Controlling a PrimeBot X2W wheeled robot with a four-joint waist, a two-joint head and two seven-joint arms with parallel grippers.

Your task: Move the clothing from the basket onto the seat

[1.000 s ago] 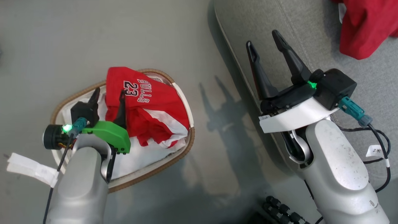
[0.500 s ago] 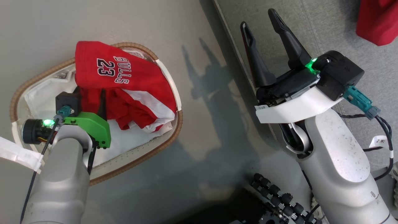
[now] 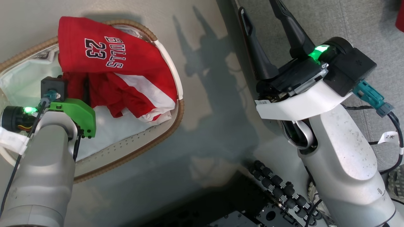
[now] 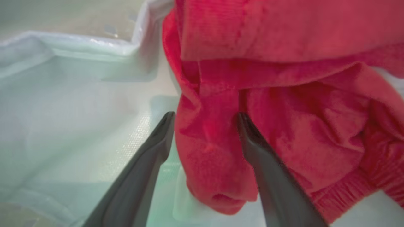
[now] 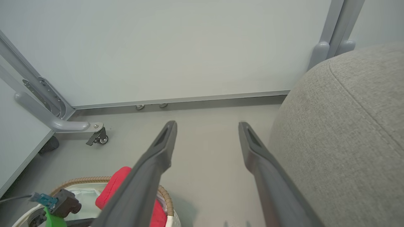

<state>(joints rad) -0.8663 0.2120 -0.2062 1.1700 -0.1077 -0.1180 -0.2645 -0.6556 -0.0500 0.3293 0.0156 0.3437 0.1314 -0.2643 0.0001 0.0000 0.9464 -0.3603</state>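
Grey floor [image 3: 38, 19] carries one basket [image 3: 176, 116]. Inside it, one red clothing [image 3: 120, 63] bunches around the left claw [image 3: 71, 83]. The right claw [image 3: 258, 8] hangs spread and empty, with the seat [image 3: 347, 25] just right of it and a red sliver [image 3: 401, 15] beyond, perhaps a second garment. In the left wrist view, parted fingers straddle a red fold without pinching it. In the right wrist view, a wall panel [image 5: 189, 47] stands ahead.

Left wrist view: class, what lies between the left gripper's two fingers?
A fold of the red clothing lies between the left gripper's open fingers, with the white liner behind it; the left wrist view shows this.
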